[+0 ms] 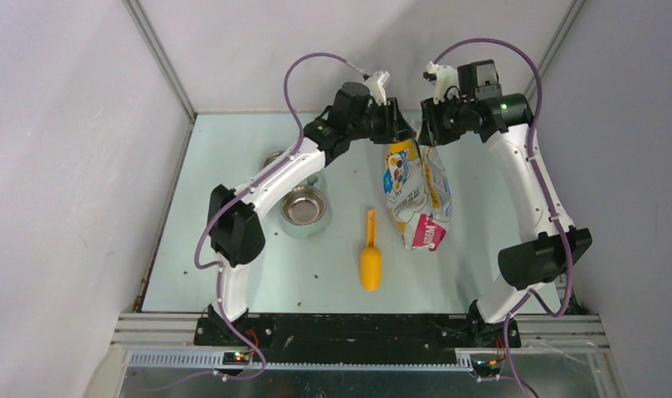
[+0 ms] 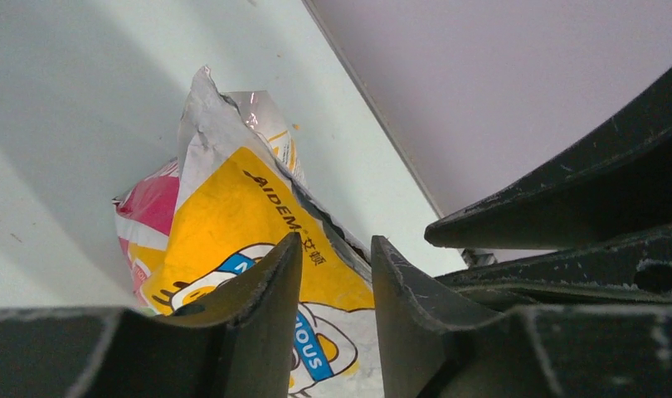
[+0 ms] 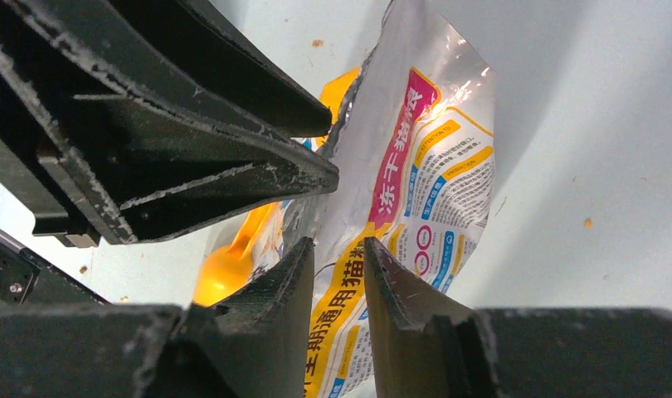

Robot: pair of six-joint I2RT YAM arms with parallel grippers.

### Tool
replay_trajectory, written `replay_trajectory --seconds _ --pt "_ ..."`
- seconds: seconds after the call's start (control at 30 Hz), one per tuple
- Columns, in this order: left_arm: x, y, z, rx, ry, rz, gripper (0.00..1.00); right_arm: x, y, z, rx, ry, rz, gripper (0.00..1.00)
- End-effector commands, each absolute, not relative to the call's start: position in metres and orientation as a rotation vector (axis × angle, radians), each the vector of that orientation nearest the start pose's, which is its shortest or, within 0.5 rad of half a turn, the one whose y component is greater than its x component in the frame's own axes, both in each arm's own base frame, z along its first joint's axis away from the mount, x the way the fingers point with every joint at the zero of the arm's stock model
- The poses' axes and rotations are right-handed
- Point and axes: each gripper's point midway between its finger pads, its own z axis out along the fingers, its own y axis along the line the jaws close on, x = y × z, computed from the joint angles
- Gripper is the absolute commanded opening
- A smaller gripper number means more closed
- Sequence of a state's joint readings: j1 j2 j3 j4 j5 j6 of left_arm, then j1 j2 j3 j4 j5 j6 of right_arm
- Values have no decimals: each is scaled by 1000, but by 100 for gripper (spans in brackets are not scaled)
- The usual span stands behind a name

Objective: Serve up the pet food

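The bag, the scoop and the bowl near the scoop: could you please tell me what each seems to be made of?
The bag looks like printed foil-lined film: creased, with a shiny silver inside. The scoop seems smooth orange plastic, evenly coloured. The bowl is probably polished steel, grey and reflective.

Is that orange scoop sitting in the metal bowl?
No, the scoop lies flat on the table, apart from the bowl and next to the bag.
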State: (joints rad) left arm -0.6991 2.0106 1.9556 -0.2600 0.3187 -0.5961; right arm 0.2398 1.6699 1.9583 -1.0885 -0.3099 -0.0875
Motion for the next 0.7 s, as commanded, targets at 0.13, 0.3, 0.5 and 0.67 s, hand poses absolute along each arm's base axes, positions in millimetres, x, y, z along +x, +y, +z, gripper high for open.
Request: replay_trajectory --seconds 0.13,0.3,0.5,0.67 --pt "385 -427 336 401 1922 -1120 45 382 153 297 -562 2294 464 32" --pt "384 -429 336 411 1921 -1118 48 384 152 290 -563 2311 439 32" --pt "380 -435 329 440 1928 -1121 47 388 145 284 -548 2325 374 30" --pt "377 -439 315 456 1956 -1110 40 388 141 282 -537 2333 350 25"
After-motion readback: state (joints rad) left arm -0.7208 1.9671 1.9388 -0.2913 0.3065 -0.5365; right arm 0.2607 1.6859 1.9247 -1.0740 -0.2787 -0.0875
